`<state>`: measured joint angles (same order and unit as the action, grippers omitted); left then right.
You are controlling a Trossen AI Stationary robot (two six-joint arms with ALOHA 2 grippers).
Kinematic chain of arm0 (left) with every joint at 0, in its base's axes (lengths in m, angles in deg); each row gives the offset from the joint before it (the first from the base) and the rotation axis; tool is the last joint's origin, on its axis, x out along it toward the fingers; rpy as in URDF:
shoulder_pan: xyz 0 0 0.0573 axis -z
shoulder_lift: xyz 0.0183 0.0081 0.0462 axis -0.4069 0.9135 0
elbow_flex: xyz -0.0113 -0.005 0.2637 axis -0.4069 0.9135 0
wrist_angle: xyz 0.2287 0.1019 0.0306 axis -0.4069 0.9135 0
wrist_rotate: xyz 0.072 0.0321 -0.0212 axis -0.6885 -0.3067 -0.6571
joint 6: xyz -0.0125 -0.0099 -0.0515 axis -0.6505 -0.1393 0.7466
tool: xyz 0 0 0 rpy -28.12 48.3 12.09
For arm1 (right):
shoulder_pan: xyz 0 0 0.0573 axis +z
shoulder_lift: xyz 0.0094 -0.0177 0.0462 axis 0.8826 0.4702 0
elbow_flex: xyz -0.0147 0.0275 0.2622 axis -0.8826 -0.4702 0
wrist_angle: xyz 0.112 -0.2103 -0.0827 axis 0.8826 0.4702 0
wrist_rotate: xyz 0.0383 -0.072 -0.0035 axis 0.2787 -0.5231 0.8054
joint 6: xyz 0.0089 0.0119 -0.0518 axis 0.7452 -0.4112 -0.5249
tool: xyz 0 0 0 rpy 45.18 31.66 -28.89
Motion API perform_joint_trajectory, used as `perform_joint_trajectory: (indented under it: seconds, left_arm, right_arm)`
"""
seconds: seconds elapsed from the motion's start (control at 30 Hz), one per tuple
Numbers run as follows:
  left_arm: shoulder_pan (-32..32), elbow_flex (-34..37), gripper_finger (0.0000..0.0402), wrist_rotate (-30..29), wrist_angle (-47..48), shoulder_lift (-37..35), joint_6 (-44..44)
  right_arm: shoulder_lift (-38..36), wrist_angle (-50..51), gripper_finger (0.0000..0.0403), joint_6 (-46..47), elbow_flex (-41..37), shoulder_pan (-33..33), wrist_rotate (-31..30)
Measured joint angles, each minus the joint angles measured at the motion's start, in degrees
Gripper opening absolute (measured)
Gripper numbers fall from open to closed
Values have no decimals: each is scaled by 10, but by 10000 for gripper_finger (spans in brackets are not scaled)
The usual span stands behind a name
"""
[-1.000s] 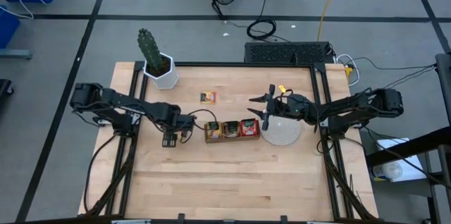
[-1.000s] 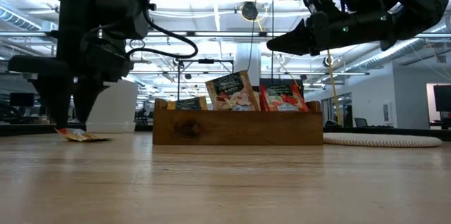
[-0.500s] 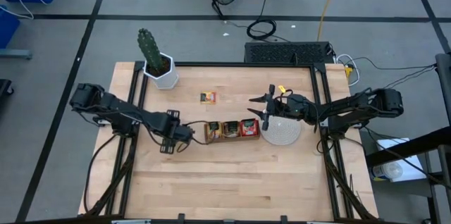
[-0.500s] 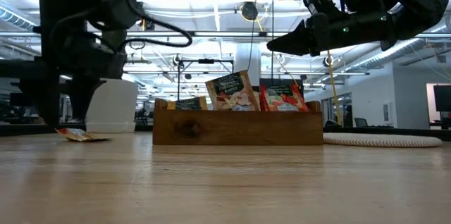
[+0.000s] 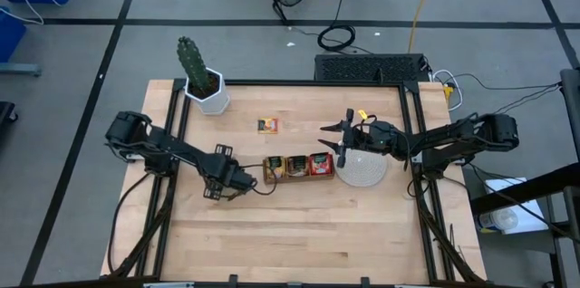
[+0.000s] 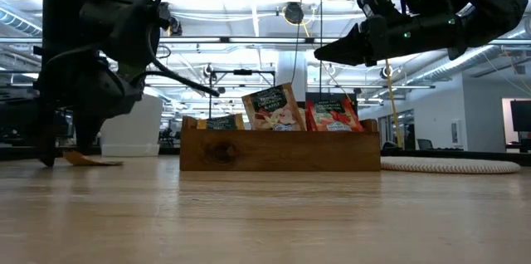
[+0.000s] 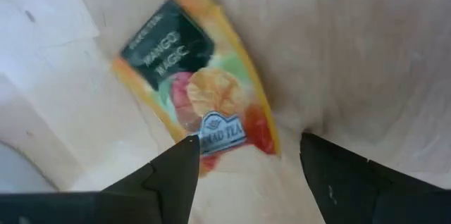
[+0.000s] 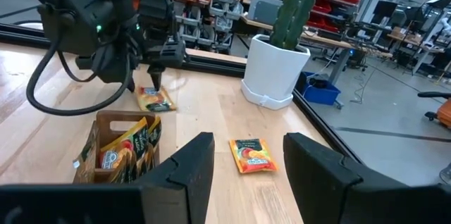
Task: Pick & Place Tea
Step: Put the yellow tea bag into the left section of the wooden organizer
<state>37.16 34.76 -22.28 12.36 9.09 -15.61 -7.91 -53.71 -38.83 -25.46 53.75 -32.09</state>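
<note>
A yellow-orange tea sachet (image 7: 194, 83) lies flat on the table left of the wooden tray (image 5: 299, 168). My left gripper (image 7: 246, 146) is open, pointing down, its fingertips either side of the sachet's end; the low view shows it low over that sachet (image 6: 87, 158). Another sachet (image 5: 267, 125) lies flat farther back. Three sachets (image 6: 274, 108) stand upright in the tray's compartments. My right gripper (image 5: 333, 139) hangs open in the air above the round whitish disc (image 5: 362, 168). My left gripper comes at the yellow-orange sachet from above, open. One fingertip (image 7: 184, 155) overlaps the edge of the sachet's end (image 7: 218, 136) and the other stands beside it. I cannot tell whether either touches the sachet, which lies flat on the table.
A cactus in a white pot (image 5: 204, 84) stands at the far left corner. The tray sits mid-table with the disc close on its right. Bare wood (image 5: 299, 234) stretches along the near half of the table. Black frame rails run along the left and right edges.
My left gripper has shifted a little toward the near edge, turned about and come down over the yellow-orange sachet, staying open. The sachet has shifted a little where it lay.
</note>
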Motion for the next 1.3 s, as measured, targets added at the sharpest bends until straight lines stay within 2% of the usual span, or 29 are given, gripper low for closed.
perform_joint_trajectory:
  seconds: [0.33,0.67,0.73,0.83,0.93,1.03,1.2,1.3]
  left_arm:
    - [-1,3,248,-56,-22,2,19]
    - [-1,3,240,-59,-30,2,45]
    - [-1,3,222,-53,-30,2,59]
    - [-2,4,173,-36,-31,3,84]
    - [-2,4,101,-20,-36,3,118]
    - [-3,3,27,-33,-57,4,149]
    - [2,1,10,-78,-91,4,177]
    - [11,-24,8,-126,-39,10,197]
  right_arm:
    - [0,0,155,0,0,0,0]
    - [0,0,155,0,0,0,0]
    - [0,0,155,0,0,0,0]
    - [0,0,155,0,0,0,0]
    - [0,0,155,0,0,0,0]
    - [0,0,155,0,0,0,0]
    - [0,0,155,12,0,0,0]
    - [0,0,155,15,0,0,0]
